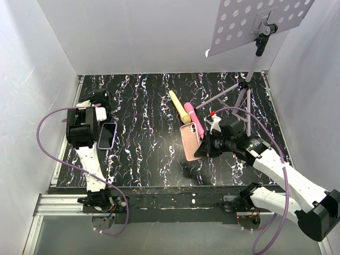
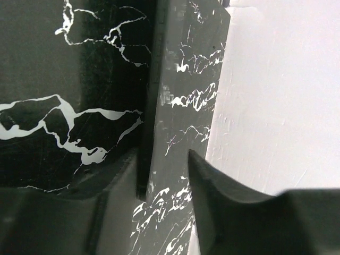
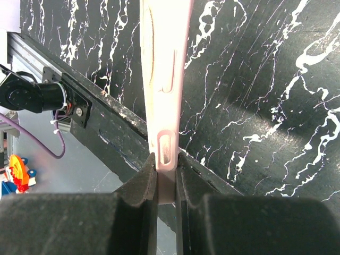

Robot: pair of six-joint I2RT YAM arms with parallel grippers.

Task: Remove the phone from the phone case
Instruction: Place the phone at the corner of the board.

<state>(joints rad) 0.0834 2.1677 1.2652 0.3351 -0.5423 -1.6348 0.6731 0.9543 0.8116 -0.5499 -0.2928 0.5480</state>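
Nearest to us, along the front edge of the desk [image 1: 143, 106], sit the two arm bases, with purple cables [image 1: 48, 149] looping out from them.

A little further in on the right, the right claw [image 3: 166, 162] is closed hard onto the phone case [image 3: 162, 79]. The wrist view shows the salmon-pink shell edge-on. Both fingers [image 3: 146, 180] press its two faces near a small oval cutout, and the rest runs away from the claw over the black marbled top. From above, the phone case [image 1: 189, 139] shows a broad pink face, tilted, with the claw gripping its near right end. We cannot tell whether the phone sits inside it, and we cannot tell if its far end touches the desk.

At about the same depth on the left, a bare dark-screened phone [image 1: 107, 136] with a thin lilac rim lies flat just beside the left arm. The left claw [image 2: 162, 159] is spread apart with nothing between its fingers. Under it are the desk's side edge and the white wall.

Further back, a pink marker-like stick [image 1: 195, 121] lies close to the case's far end, with a yellow stick [image 1: 178, 105] angled beside it.

Furthest away on the right, a tripod stand [image 1: 244, 95] carries a perforated plate [image 1: 260, 21]
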